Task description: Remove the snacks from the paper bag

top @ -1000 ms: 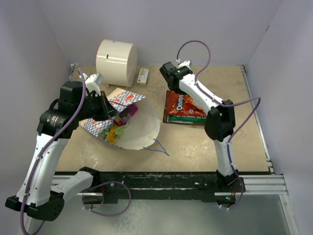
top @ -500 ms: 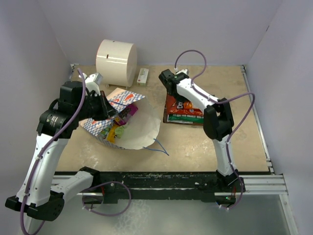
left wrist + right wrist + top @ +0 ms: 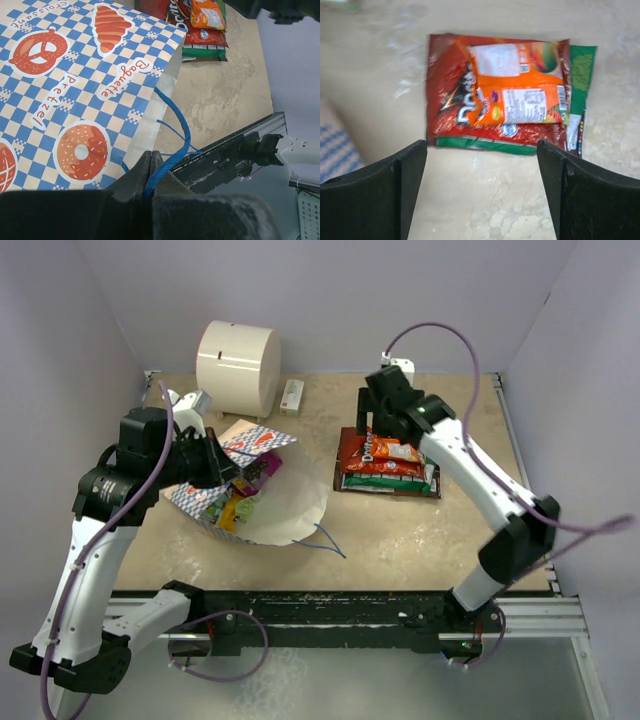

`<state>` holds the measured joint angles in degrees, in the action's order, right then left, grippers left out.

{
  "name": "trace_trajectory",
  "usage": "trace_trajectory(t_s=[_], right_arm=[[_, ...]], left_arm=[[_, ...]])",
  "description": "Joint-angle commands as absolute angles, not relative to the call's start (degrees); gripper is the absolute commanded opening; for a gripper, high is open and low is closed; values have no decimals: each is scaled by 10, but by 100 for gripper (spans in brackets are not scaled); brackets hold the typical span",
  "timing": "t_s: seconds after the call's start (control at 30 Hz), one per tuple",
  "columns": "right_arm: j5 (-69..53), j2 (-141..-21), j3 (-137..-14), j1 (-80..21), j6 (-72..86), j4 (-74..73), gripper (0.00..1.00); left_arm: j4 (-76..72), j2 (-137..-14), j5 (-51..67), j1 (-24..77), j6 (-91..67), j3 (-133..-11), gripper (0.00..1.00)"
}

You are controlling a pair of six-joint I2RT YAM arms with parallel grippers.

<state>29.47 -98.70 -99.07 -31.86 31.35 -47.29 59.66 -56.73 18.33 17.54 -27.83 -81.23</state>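
The paper bag [image 3: 285, 505] is seen lying on its side at the left of the surface [image 3: 400, 535], with its mouth turned toward the middle and its cream lining exposed. A blue cord handle [image 3: 176, 125] is pinched in the left end effector [image 3: 151, 165], whose jaws are clamped tight on the cord at the bag's upper edge. A second cord loop [image 3: 325, 538] is left trailing on the surface by the bag's mouth. Inside the bag, a purple packet [image 3: 263, 470] and a green-and-yellow packet [image 3: 240, 508] are glimpsed, partly covered by the checkered top panel.

Over on the right half, well apart from the bag, a stack of packets is laid flat. An orange packet [image 3: 520, 95] is set on top of a red-orange packet [image 3: 447, 107], and a green packet [image 3: 582, 70] is seen beneath them, showing at two edges. The right end effector [image 3: 482, 185] is held above this stack with its jaws spread wide and nothing between them.

At the back left, a cream cylinder [image 3: 238, 358] is seen, with a small white-and-red box [image 3: 292, 397] just beside it.
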Motion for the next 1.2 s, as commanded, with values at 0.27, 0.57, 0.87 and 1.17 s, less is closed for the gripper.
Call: trace_trajectory(t_s=[0.27, 0.57, 0.87, 1.17], right_arm=[[-24, -638, -584, -547, 7, -25, 95], [13, -783, -539, -658, -204, 248, 100], [-134, -934, -507, -615, -395, 427, 97], [-154, -997, -482, -577, -410, 577, 81]], left_arm=[[584, -544, 218, 177, -281, -795, 0], [579, -540, 241, 178, -294, -795, 0], [558, -503, 300, 178, -304, -761, 0], [545, -487, 321, 177, -331, -739, 0]])
